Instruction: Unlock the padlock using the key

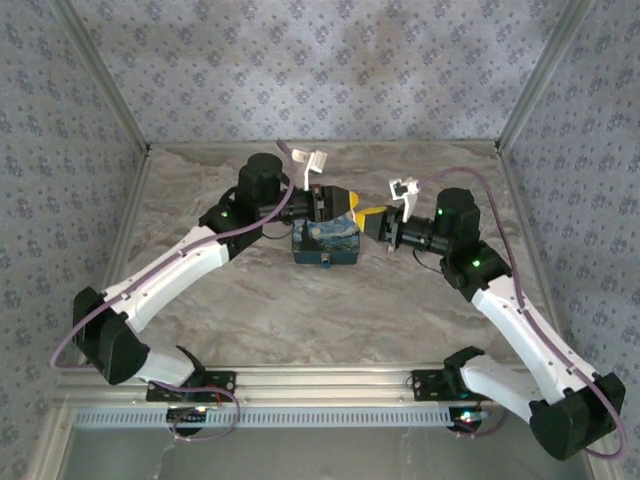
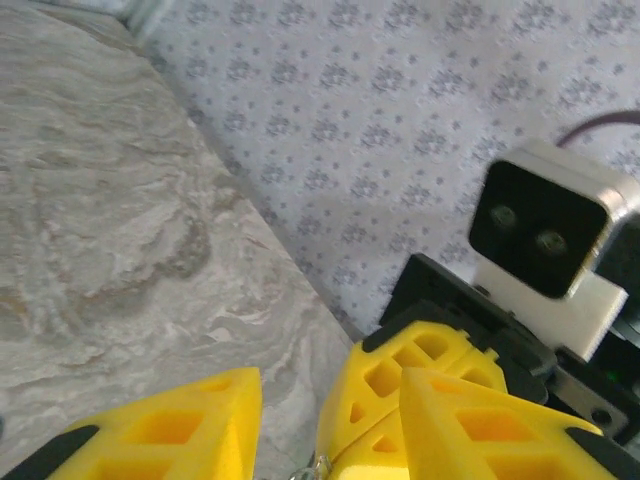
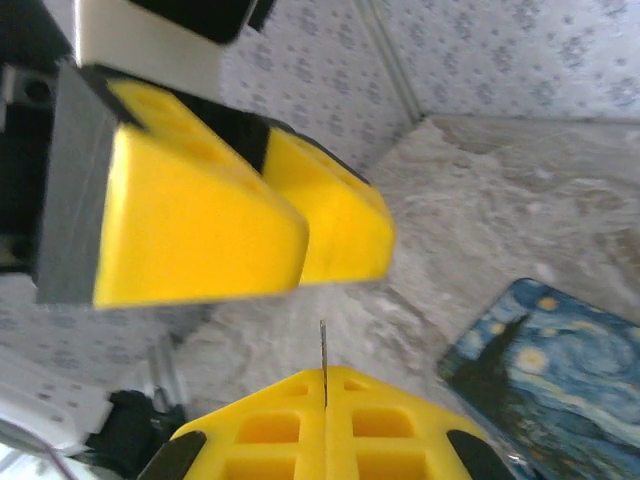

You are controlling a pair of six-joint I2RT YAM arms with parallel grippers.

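Top view: the left hand (image 1: 345,203) and right hand (image 1: 373,220) are seen tip to tip at frame centre, above a blue painted box (image 1: 325,247) on the table (image 1: 300,320). Left wrist: its fingers are seen apart and its grip cannot be told. A glint at the bottom edge is possibly the key (image 2: 318,464). Right wrist: its fingers are pressed together on a thin blade at lower centre, judged to be the key (image 3: 323,352). A handover between the hands is judged the step in hand.
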